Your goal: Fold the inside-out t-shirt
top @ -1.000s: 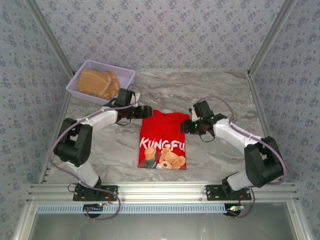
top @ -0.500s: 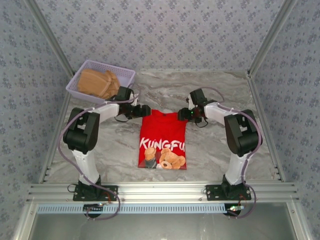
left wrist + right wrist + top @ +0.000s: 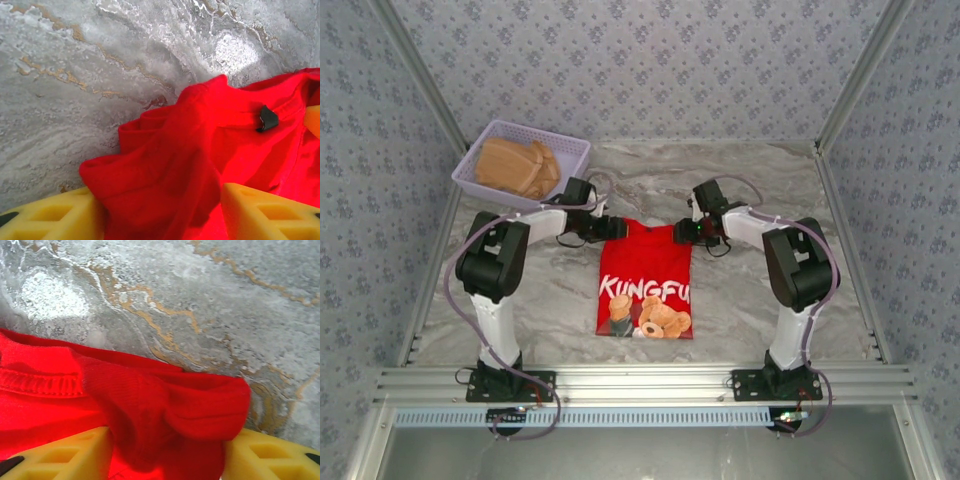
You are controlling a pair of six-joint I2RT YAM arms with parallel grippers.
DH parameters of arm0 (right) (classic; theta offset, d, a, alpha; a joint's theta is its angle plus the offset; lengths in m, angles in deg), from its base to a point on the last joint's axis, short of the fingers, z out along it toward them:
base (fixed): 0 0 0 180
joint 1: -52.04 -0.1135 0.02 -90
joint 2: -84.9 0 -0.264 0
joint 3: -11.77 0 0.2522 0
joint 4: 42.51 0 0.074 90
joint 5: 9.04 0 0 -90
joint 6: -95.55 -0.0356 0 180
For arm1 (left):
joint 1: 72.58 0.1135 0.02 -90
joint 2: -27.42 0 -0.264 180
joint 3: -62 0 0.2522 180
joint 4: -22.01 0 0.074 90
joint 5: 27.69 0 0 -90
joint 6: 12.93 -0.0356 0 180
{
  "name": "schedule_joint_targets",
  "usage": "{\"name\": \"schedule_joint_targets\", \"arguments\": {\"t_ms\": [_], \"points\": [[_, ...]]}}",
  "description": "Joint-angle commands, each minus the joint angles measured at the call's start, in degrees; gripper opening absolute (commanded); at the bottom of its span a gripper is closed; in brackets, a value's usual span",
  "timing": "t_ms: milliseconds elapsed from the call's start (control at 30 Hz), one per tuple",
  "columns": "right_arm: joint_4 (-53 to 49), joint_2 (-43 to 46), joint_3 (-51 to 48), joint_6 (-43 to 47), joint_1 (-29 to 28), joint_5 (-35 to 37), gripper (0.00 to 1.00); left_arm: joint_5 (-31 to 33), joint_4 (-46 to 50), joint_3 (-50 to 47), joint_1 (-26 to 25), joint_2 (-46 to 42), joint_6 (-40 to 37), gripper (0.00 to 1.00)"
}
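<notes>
Red cloth fills the gap between both pairs of yellow fingers. The inside-out t-shirt lies flat as a narrow rectangle on the middle of the marble table, white lettering and bear print up, its hem toward the near edge. Over the last second both arms have drawn in from a wide, low spread to a more upright stance. The left gripper has moved onto the shirt's far-left corner and the right gripper onto its far-right corner. The left jaws have narrowed in that time and are now closing on a bunched fold of the shoulder, as the left wrist view shows around the left gripper. The right jaws are likewise closing on a gathered lump of cloth just beside the collar seam, seen around the right gripper. The shirt itself has barely shifted; only its far corners look slightly gathered. Judging by this, the grasp for the next fold is being made and the lift has not yet begun. The far edge probably has to be carried toward the near edge. The lavender basket with the tan garment sits at the far-left corner, well apart.
</notes>
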Motion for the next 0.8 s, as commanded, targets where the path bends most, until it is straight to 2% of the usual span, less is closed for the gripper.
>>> {"name": "schedule_joint_targets", "arguments": {"t_ms": [0,200,500,767], "points": [[1.27,-3.38,0.21,-0.63,-3.48,-6.25,0.53,-2.85,-0.59,-0.93,-0.67,1.32,0.01,0.54],[1.27,-3.94,1.23,-0.82,-4.04,-6.49,0.47,-2.55,-1.5,-1.72,0.24,0.96,0.4,0.43],[5.1,-6.43,1.43,-2.52,-4.4,-9.72,0.32,-3.71,-6.63,-3.99,0.43,1.62,2.85,0.24],[7.5,-6.13,4.32,-3.69,-3.45,-13.32,0.09,-3.0,-8.19,-3.26,0.98,0.94,3.56,0.02]]}}
